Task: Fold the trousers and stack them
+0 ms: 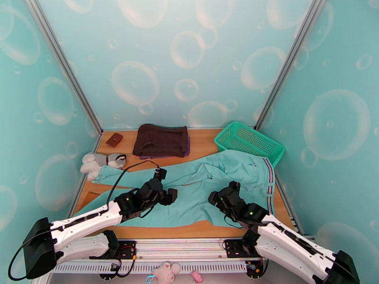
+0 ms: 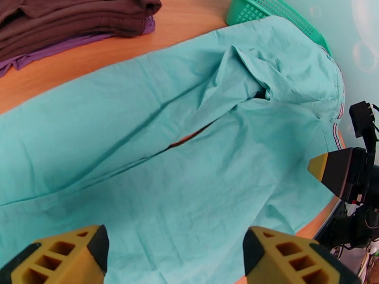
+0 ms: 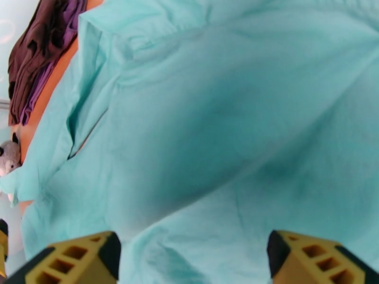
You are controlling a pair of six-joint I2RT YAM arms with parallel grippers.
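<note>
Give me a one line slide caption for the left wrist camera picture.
Left gripper open over the teal trousers spread on the table, dark folded garment behind.

Robot test booth: bubble-printed teal walls [image 1: 189, 57] and aluminium posts [image 1: 65, 67] around a wooden table [image 1: 201, 143].

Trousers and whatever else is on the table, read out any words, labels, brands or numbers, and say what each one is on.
None can be read.
The trousers bear a small mark by the striped waistband, too small to read.
The green basket and brown garment show no lettering.
</note>
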